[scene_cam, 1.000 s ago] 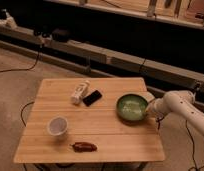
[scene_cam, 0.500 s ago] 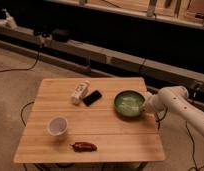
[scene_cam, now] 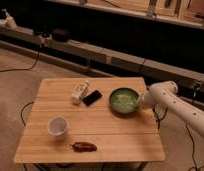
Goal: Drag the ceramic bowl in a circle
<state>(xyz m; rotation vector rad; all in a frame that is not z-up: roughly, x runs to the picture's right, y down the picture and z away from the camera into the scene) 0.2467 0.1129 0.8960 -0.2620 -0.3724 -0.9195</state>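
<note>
The ceramic bowl [scene_cam: 123, 101], round, green with a darker rim and paler inside, sits on the right part of the wooden table [scene_cam: 110, 132]. My gripper [scene_cam: 140, 103] is at the bowl's right rim, at the end of the white arm [scene_cam: 175, 102] that reaches in from the right. The gripper's tip is hidden against the bowl's edge.
A white cup [scene_cam: 58, 126] stands at the table's left front. A dark red-brown item [scene_cam: 84, 146] lies near the front edge. A white bottle [scene_cam: 80, 91] and a black phone-like slab [scene_cam: 92, 97] lie left of the bowl. A low ledge with cables runs behind the table.
The bowl and my gripper have moved a little toward the table's far side and slightly left over the last second. The other items have not moved.
</note>
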